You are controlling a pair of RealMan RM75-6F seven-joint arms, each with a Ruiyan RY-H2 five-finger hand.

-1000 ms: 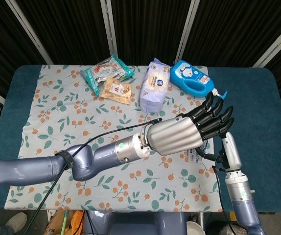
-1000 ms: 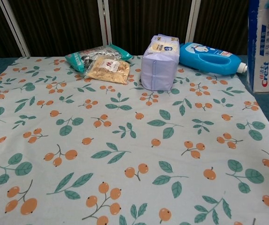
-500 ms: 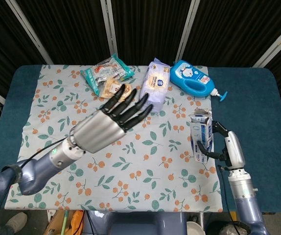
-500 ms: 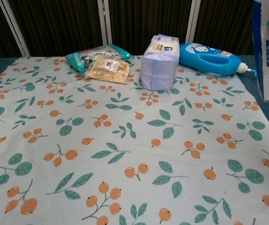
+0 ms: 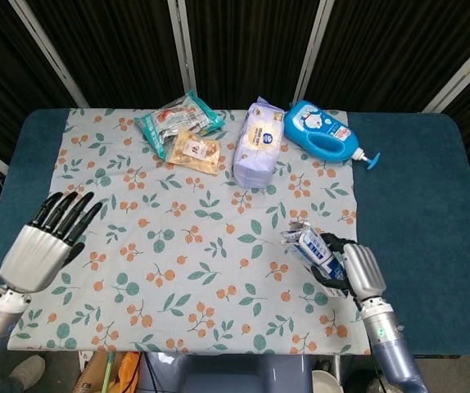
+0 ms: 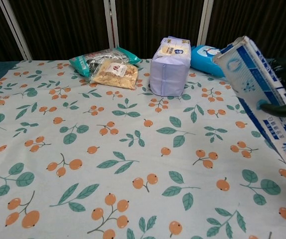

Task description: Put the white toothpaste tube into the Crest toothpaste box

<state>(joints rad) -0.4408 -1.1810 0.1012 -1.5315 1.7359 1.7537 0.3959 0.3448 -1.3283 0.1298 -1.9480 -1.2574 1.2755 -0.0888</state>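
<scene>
- Holding the Crest box (image 5: 310, 249) tilted in our right hand (image 5: 351, 274), open flap end away from the palm.
- Box looks light, crushable card; grip mid-length, gently.
- Left hand (image 5: 45, 243) empty, fingers spread.
- Tube not visible.

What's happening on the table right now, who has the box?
The right hand grips the Crest toothpaste box, tilted at a slant above the right side of the floral cloth. The left hand hangs at the left edge, fingers spread, holding nothing. No white tube is visible in either view. At the back lie snack packets, a tissue pack and a blue bottle.
</scene>
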